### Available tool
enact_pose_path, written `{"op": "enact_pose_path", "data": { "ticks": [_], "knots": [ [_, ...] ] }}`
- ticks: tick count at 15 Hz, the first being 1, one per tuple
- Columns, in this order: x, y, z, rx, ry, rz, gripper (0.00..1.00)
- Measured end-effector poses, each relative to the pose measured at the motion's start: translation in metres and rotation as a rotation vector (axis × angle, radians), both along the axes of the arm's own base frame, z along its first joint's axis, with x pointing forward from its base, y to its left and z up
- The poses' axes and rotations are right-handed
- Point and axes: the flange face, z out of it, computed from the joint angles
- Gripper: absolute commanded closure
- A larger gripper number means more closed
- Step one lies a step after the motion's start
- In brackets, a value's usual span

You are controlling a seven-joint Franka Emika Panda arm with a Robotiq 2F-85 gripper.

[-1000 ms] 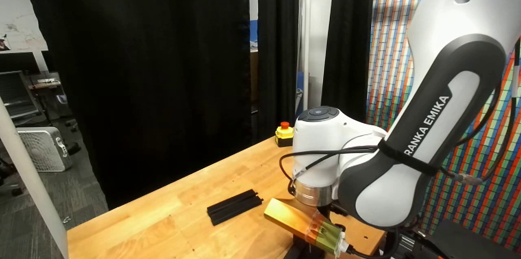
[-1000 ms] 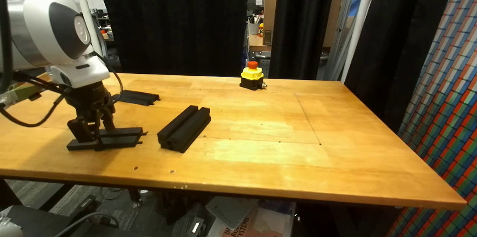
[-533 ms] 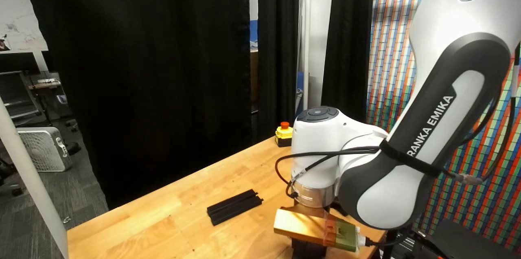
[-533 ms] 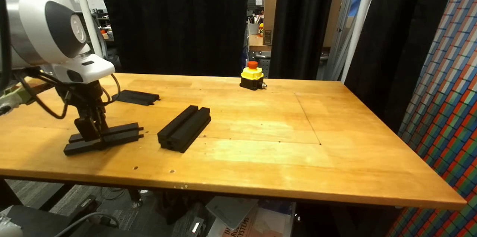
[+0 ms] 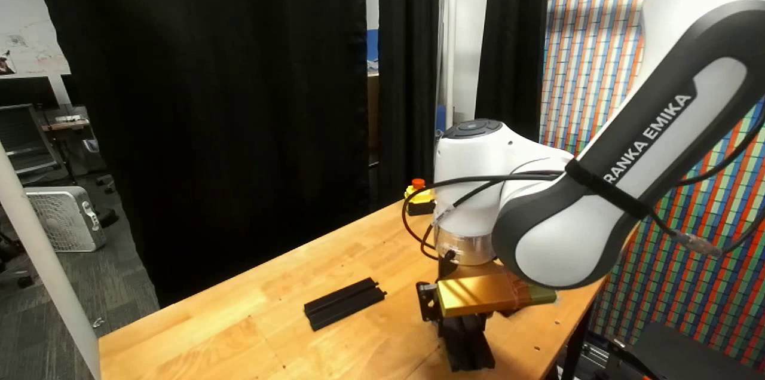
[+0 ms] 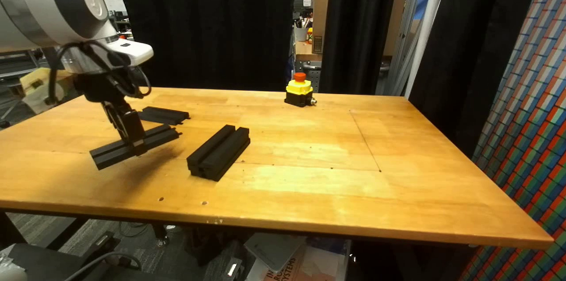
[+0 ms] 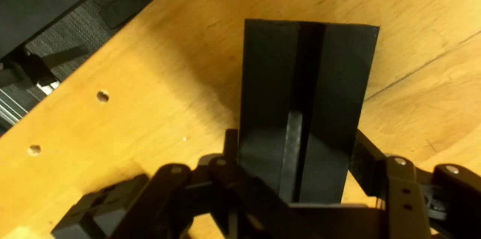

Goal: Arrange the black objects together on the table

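My gripper (image 6: 138, 142) is shut across the width of a grooved black object (image 6: 110, 153), two matte black bars side by side. It holds it tilted above the wooden table (image 6: 309, 192), with a shadow below. In the wrist view the held black object (image 7: 276, 77) sits between both fingers (image 7: 297, 148); it also shows in an exterior view (image 5: 469, 347). A thicker stack of black objects (image 6: 219, 153) lies to the right of the gripper and shows partly in the wrist view (image 7: 101, 209). A flat black pair (image 6: 163, 115) lies farther back and shows in an exterior view (image 5: 345, 303).
A yellow-and-red button (image 6: 299, 89) stands at the table's back edge, and also shows in an exterior view (image 5: 421, 196). The table's front edge (image 6: 283, 225) runs close by. Black curtains (image 6: 208, 24) hang behind the table.
My gripper has risen from near the tabletop with the grooved black object in it, lifting and turning it. The stack and the flat pair have not moved.
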Motion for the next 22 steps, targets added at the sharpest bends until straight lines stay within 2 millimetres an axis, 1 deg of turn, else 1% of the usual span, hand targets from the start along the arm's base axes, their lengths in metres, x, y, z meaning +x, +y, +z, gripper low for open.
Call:
{"op": "enact_pose_path", "data": {
  "ticks": [3,6,8,11,15,22],
  "knots": [
    [0.014,-0.030,0.020,-0.011,0.001,0.114,0.54],
    [0.028,-0.070,0.036,-0.017,-0.001,0.207,0.54],
    [0.037,-0.094,0.043,-0.016,-0.006,0.256,0.54],
    [0.046,-0.121,0.047,-0.011,-0.005,0.314,0.54],
    [0.050,-0.141,0.045,-0.011,0.007,0.373,0.54],
    [0.062,-0.157,0.032,-0.006,0.043,0.442,0.54]
  ]
}}
